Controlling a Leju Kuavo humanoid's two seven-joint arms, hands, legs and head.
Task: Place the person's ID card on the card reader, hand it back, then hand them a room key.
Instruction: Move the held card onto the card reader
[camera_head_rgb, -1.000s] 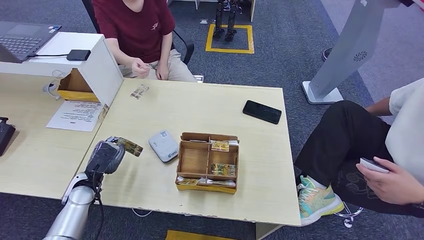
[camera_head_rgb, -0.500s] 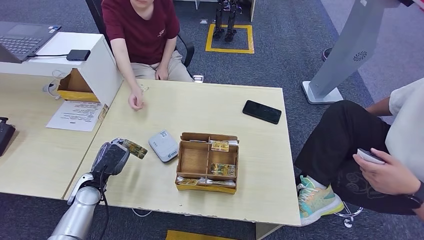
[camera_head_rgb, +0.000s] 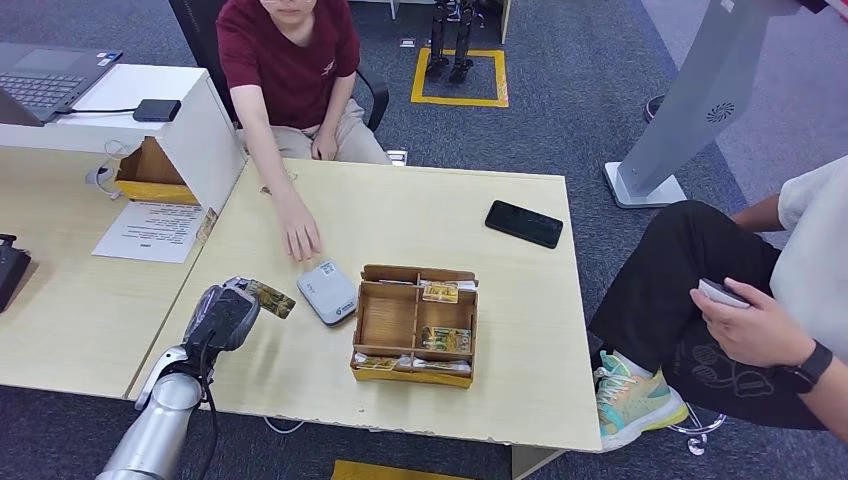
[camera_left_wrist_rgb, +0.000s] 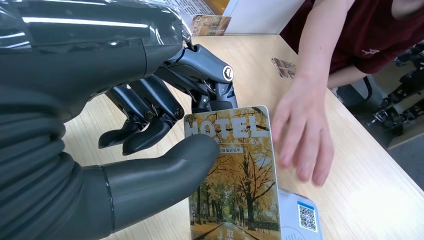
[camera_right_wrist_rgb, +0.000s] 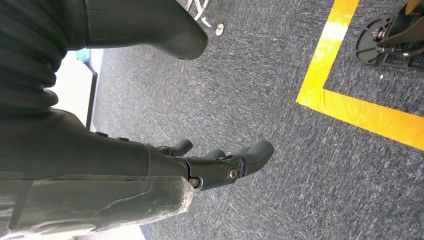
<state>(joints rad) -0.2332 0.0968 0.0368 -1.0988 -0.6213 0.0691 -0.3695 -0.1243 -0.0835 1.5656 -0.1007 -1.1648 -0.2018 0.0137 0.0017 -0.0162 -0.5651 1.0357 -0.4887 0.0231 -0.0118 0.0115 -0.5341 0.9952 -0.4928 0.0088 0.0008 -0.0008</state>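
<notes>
Several cards in the wooden box (camera_head_rgb: 389, 322) compartments; left hand (camera_head_rgb: 222, 315) pinching a room key (camera_head_rgb: 271, 298).

We see a pale wood worktop (camera_head_rgb: 420, 215) over grey-blue carpet (camera_head_rgb: 570, 110), with a yellow taped square (camera_head_rgb: 460, 75) marked on the floor beyond it. To the left stands a white raised counter (camera_head_rgb: 150, 110) beside a second wooden desk (camera_head_rgb: 60, 300). A grey stand (camera_head_rgb: 690, 110) rises at right.
</notes>
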